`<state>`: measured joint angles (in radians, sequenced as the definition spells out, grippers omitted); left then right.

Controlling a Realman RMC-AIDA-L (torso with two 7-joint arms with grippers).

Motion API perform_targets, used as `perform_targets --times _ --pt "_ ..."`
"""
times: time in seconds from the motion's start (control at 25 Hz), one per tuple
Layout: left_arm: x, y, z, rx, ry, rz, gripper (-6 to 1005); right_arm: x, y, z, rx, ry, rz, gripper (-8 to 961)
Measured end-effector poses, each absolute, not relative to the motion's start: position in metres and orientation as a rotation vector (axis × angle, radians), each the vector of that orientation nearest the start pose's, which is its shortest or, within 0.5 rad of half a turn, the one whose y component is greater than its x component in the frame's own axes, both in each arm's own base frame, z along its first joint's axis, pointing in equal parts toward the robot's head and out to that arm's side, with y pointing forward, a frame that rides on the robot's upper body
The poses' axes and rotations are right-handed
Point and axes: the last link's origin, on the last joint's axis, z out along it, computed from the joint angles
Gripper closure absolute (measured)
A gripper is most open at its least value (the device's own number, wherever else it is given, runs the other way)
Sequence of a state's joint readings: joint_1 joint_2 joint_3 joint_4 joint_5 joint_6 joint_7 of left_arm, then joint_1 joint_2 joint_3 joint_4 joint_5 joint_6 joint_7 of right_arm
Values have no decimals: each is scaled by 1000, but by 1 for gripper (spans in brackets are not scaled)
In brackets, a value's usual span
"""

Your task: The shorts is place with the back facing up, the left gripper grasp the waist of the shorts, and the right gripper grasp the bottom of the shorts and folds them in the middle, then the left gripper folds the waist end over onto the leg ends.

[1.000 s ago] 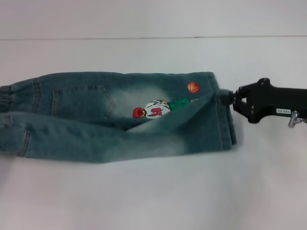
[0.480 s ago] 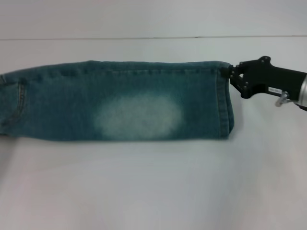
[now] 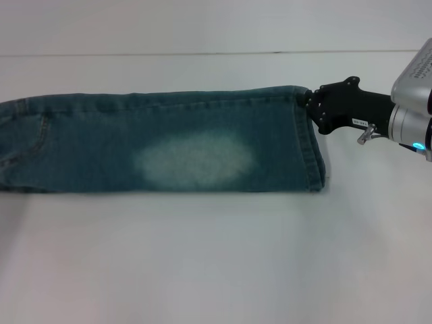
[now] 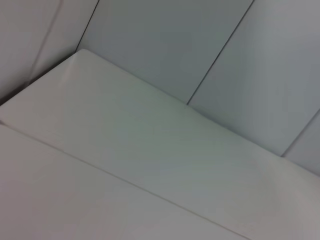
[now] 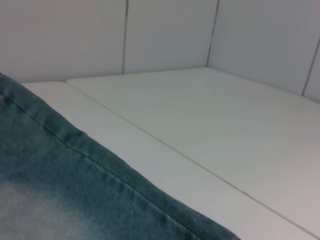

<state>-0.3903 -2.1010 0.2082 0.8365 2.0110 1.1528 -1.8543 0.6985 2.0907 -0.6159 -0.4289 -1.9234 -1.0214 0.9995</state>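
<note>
The shorts are held up by their far edge over the white table, folded into 1 long strip with a pale patch in the middle. The right gripper sits at the far corner of the leg ends, pinching the hem there.

Over the white table the grippers held up the far edge of the shorts, folded lengthwise into one strip reaching away from the right gripper at their hem corner.
</note>
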Motion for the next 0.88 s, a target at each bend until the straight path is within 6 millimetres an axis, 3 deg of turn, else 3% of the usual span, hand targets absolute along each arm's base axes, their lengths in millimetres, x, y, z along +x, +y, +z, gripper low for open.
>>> perform_targets --times 0.44,0.88 --pt "-384 352 100 -1555 -1281 -640 936 266 412 -32 -2337 403 382 929" --pt "-382 365 82 -1547 -1269 -528 933 266 418 -47 -2316 379 285 928"
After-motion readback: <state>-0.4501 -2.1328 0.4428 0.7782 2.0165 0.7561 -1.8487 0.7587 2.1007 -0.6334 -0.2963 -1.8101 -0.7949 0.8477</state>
